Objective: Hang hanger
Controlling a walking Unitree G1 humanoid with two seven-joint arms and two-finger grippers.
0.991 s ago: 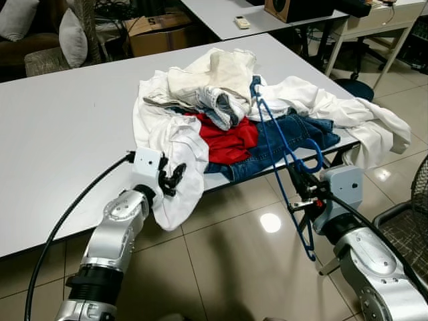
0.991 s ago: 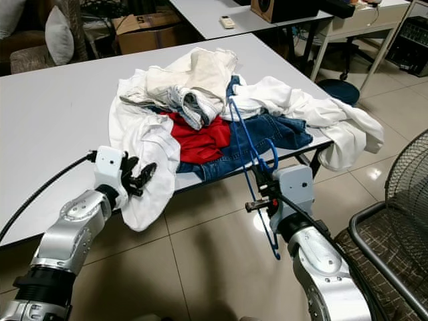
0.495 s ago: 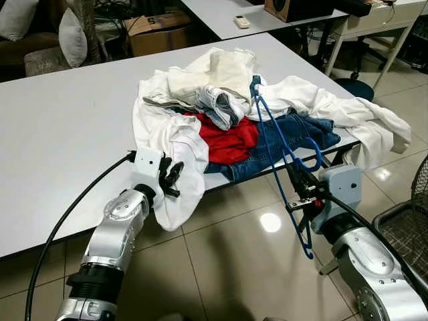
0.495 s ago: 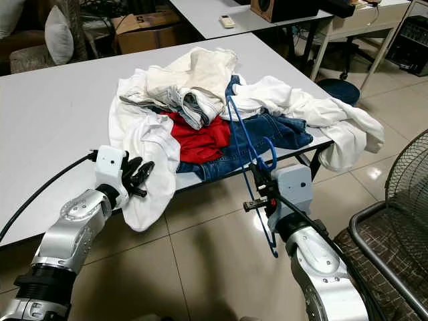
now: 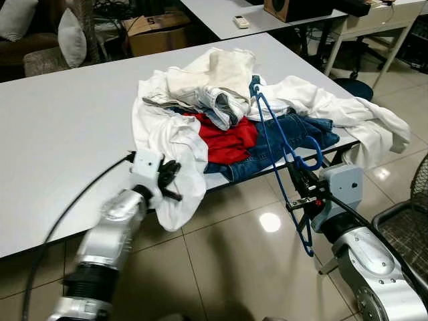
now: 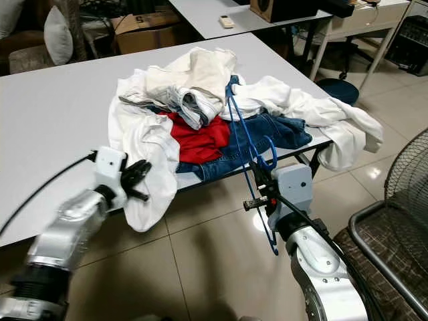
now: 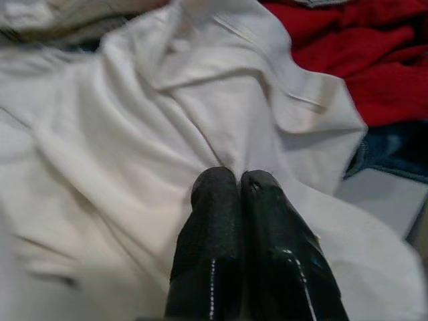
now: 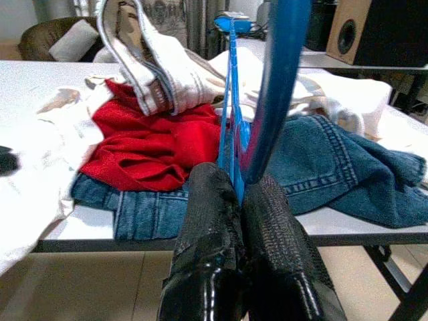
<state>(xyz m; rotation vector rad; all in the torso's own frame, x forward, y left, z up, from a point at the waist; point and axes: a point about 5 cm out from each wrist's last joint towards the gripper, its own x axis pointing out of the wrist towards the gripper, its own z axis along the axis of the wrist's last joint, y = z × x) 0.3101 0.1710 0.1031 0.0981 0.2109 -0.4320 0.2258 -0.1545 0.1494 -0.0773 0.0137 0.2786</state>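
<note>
— Where's the hanger?
— Off the front edge of the table, blue, tilted. Top end up against the clothes heap on the table, lower end hanging out over the tiled floor. Clamped partway along by the right gripper, fingers closed tight on the blue wire just in front of the table edge.

— And the left gripper?
— At the table's front edge too, toward its left half. Fingers pressed together, tips touching the white shirt that spills over the edge. Pinching cloth or merely resting on it: cannot tell.

— What's on the table?
— A heap near the right end: white shirt at the front, red garment behind it in the middle, jeans along the edge toward the right corner, cream and striped pieces on top, another white garment drooping off the right corner.

— Anything beyond the table?
— Second table behind with a speaker on it, cardboard box on the floor behind, cushion at the far left.
</note>
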